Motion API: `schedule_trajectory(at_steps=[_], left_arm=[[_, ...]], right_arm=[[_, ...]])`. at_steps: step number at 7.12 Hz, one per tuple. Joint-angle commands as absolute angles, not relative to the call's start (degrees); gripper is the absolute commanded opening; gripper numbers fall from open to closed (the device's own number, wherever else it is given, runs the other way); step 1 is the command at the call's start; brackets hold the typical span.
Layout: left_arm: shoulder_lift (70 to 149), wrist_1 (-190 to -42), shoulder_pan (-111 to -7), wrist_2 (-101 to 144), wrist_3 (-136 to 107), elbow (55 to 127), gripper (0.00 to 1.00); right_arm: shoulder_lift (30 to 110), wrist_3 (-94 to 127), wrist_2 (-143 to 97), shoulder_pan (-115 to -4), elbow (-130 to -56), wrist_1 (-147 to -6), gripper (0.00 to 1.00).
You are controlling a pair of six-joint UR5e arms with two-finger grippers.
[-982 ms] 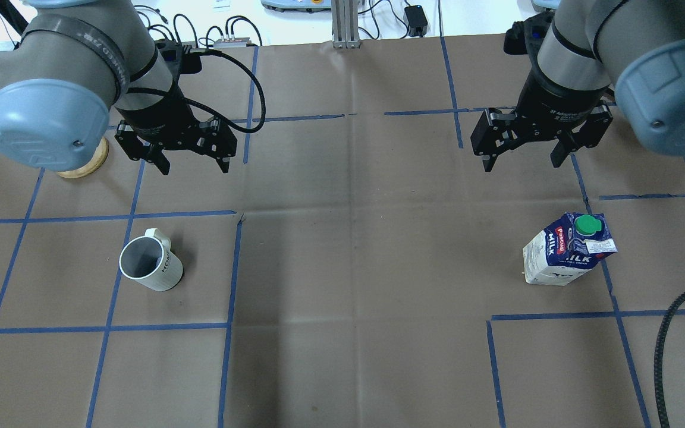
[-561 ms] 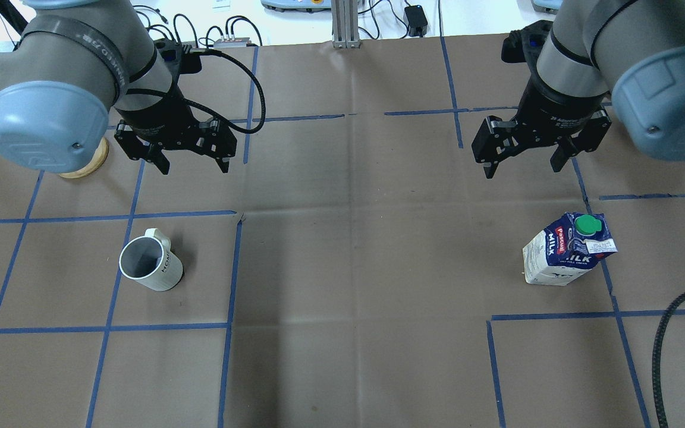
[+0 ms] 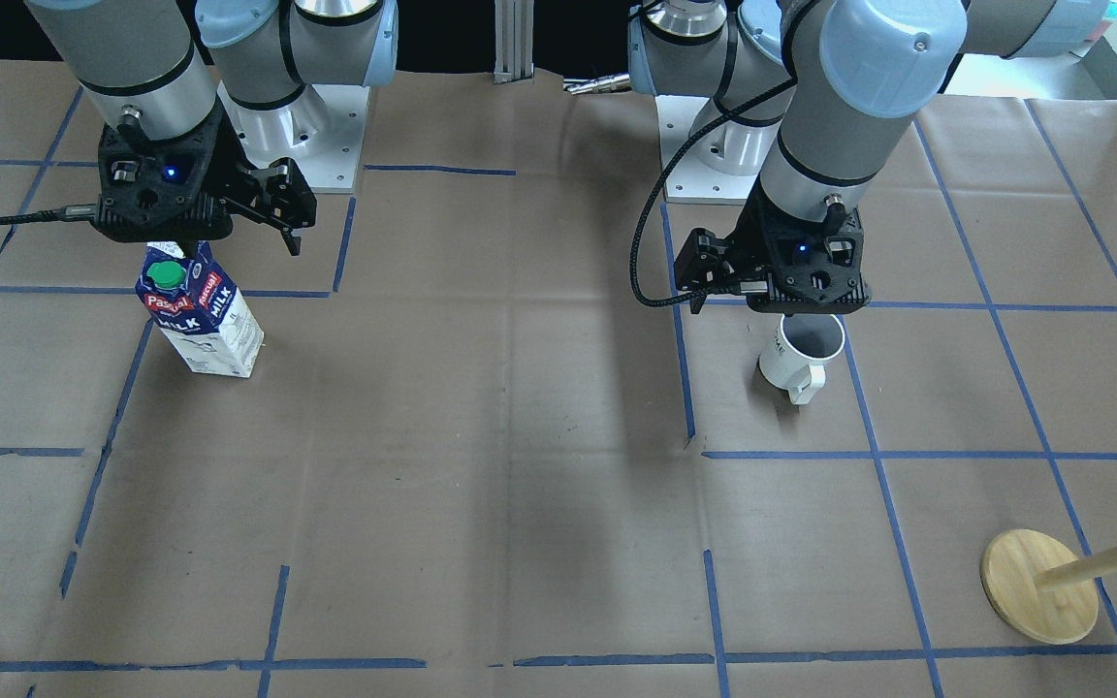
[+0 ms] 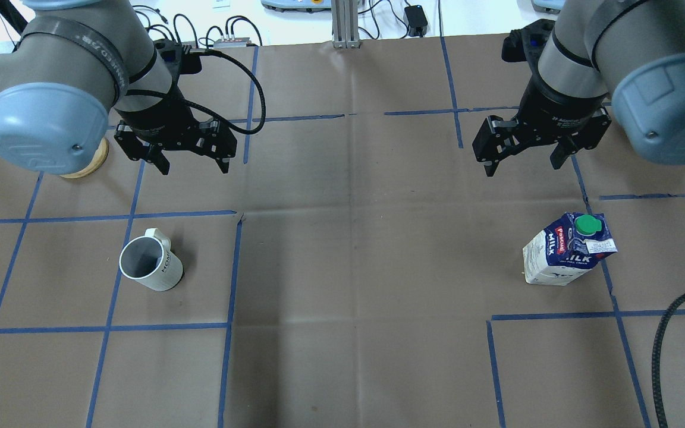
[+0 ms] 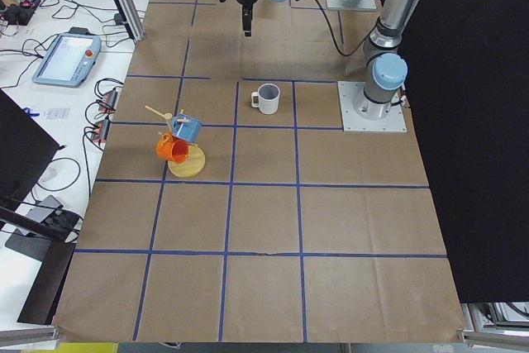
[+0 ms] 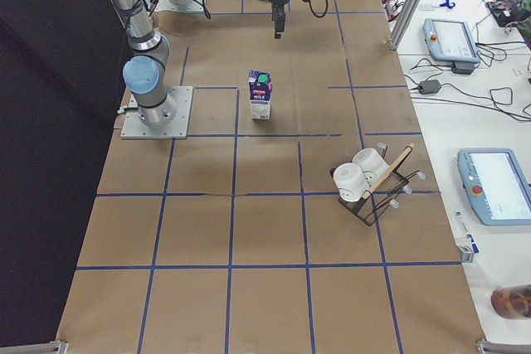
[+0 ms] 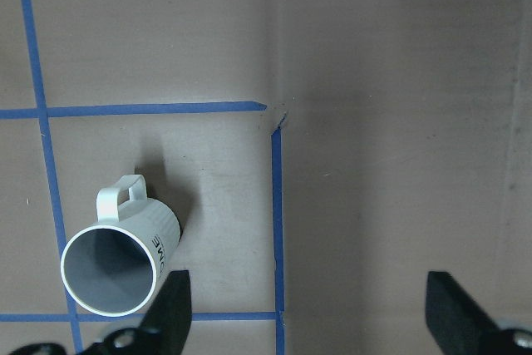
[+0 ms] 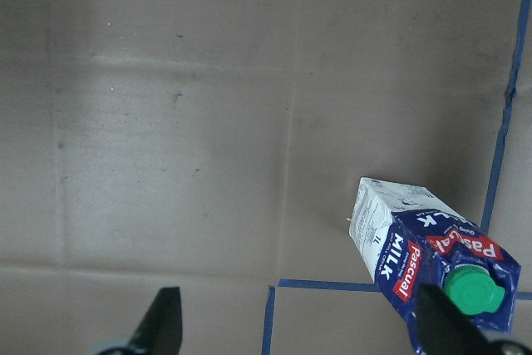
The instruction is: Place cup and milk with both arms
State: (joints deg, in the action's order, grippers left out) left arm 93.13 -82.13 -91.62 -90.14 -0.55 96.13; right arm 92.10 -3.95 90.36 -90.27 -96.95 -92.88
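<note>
White cup [image 4: 151,263] and green-capped milk [image 4: 568,249] are seen overhead standing upright, well apart and unmoved. The right gripper [image 4: 522,169] is shifted only slightly from a second ago, the left gripper [image 4: 194,168] hardly at all. Both are spread wide and empty. From the front, each is shown on the robot's side of its object. In the wrist views, cup and milk are framed low, so grasping is judged not yet begun.

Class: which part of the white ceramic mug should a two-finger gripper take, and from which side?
Probably the rim wall of the white ceramic mug, from straight above. It stands upright with its mouth open upward, so one finger can go inside and one outside. Keep clear of the handle, which points away from the robot.
</note>
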Motion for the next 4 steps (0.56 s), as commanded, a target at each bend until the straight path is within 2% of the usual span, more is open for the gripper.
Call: schedule_trajectory(at_steps=[1, 4], left_arm=[[89.93, -83.23, -91.93, -91.92, -0.88, 97.46, 1.00], [86.22, -83.41, -91.85, -93.60, -1.41, 103.09, 1.00]], right_arm=[[92.11, -3.96, 90.26, -90.26, -96.86, -92.90, 1.00], [92.11, -3.87, 90.26, -90.26, -97.12, -92.99, 1.00]])
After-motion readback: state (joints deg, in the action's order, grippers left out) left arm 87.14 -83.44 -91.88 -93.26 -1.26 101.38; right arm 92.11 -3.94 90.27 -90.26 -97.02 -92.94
